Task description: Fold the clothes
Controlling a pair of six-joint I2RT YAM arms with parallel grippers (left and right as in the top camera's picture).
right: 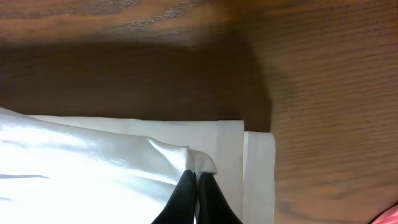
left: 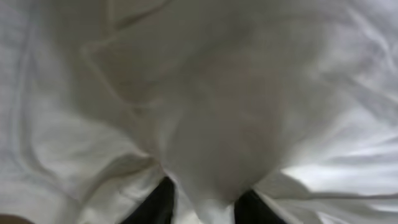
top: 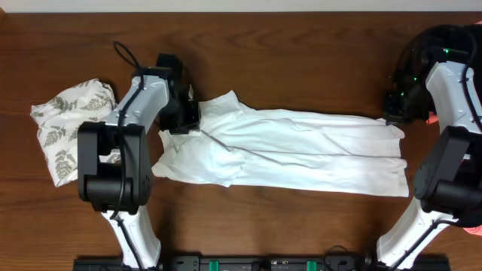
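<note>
Pinching T-shirt edge, right gripper, wrist-view only

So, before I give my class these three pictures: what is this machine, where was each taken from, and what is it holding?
Two robot arms stand at a table. The wide picture looks down from above; the other two come from a camera on each wrist. A white T-shirt lies folded into a long strip, with a leaf-print garment bunched nearby. The left fingers have white cloth between them, grip uncertain. The right fingers are shut, seemingly pinching a fold at the shirt's other end.
</note>
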